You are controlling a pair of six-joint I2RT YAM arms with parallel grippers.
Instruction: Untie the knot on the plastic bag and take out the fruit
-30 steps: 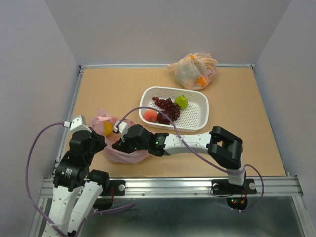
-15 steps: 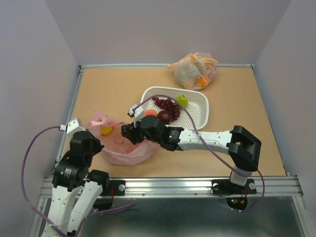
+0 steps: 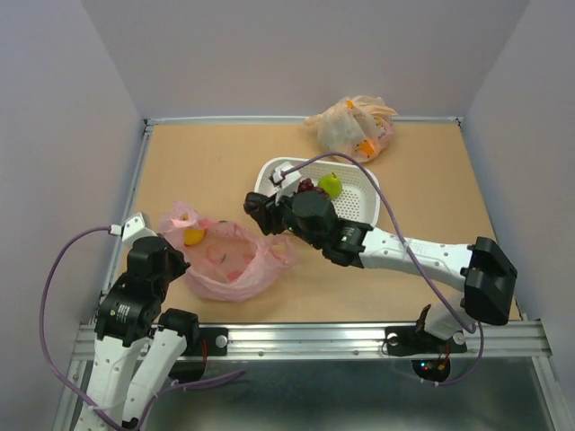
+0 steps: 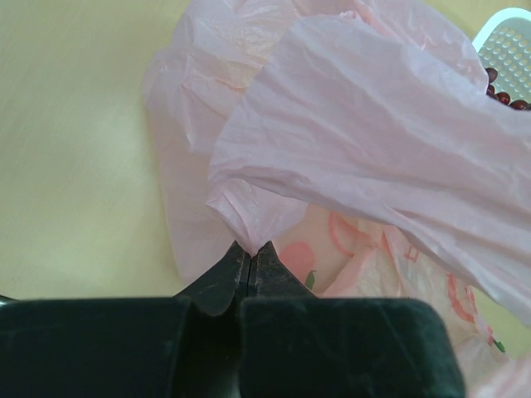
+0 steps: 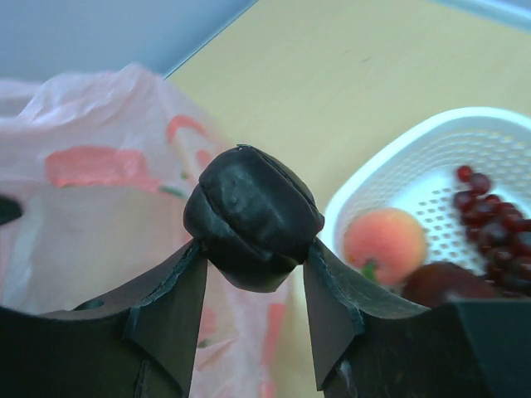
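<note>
Right tool (image 5: 253,253) tight around dark fruit (image 5: 253,207); left tool (image 4: 250,253) tight on plastic bag (image 4: 365,141) edge.

White basket (image 3: 361,203), orange-beige bag (image 3: 352,127), table (image 3: 207,162)

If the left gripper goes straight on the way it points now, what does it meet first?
The pink plastic bag: the left gripper is shut on a fold of it, and more bag lies straight ahead, so it would likely just push deeper.
</note>
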